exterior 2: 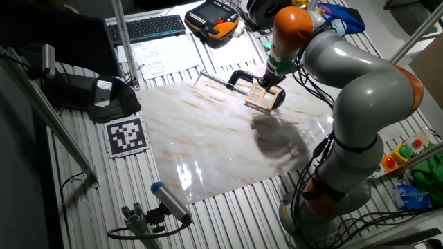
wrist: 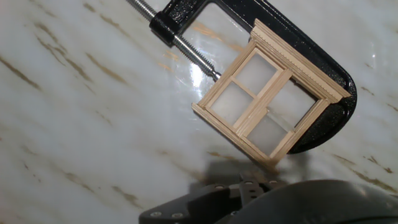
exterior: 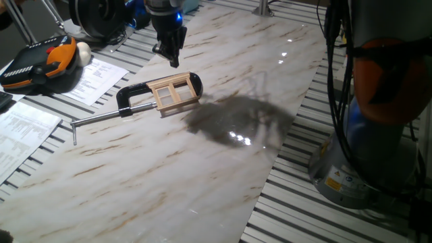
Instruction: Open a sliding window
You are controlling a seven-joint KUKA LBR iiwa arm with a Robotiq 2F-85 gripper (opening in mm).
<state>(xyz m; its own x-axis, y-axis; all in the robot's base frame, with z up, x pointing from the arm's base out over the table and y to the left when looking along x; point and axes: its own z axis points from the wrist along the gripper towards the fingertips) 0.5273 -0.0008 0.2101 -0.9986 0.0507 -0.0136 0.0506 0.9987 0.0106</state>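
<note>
The sliding window is a small pale-wood frame lying flat on the marble tabletop, held in the jaw of a black C-clamp. In the hand view the sliding window fills the middle right, its panes frosted white. My gripper hangs well above and behind the window's far edge, not touching it. From the other fixed view the gripper is directly over the window. Only dark gripper housing shows at the bottom of the hand view, so the fingers' gap is not readable.
The clamp's steel screw bar reaches left across the marble top. An orange-black teach pendant and papers lie at the left edge. A keyboard and a marker tag sit beyond the slab.
</note>
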